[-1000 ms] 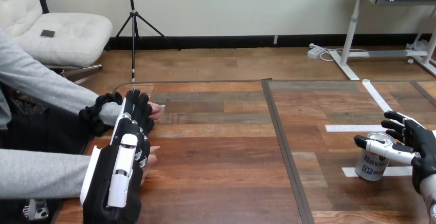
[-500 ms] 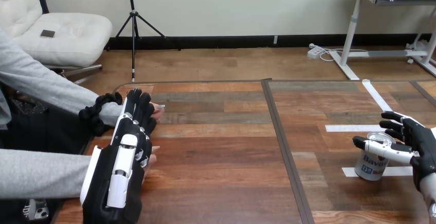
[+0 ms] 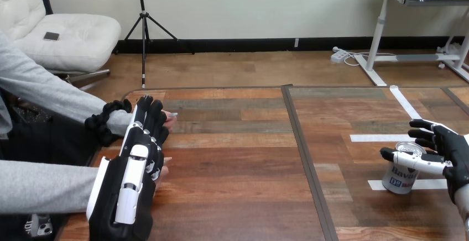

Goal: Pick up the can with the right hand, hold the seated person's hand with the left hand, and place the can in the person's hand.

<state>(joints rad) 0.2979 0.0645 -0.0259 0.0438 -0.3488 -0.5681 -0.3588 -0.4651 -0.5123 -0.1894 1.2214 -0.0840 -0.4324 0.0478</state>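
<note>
I am at the first step, the pickup. The can [image 3: 399, 176] stands upright on the table [image 3: 243, 158] at the near right, on a strip of white tape [image 3: 410, 184]. My right robot hand [image 3: 451, 152] is beside it on its right. That hand is open, the fingers spread past the far side of the can and the thumb lying across its top near the rim. Nothing has closed round the can yet, and it rests on the table.

My left robot hand [image 3: 135, 163] is at the near left with its back turned up, lying over the person's two hands. The person's farther hand [image 3: 167, 120] shows its fingertips just past it, and the person's nearer hand [image 3: 164, 165] peeks out at its right edge.

The next move, as I judge it, is to close the right robot hand on the can's wall and make the grip firm before lifting. After that comes a long carry left across the table.

The left robot hand hides what is beneath it, so I cannot tell whether it grips the person's hand or only lies on it. My right forearm is cut off at the picture's edge. The top of the can near the rim is partly hidden behind the thumb.
</note>
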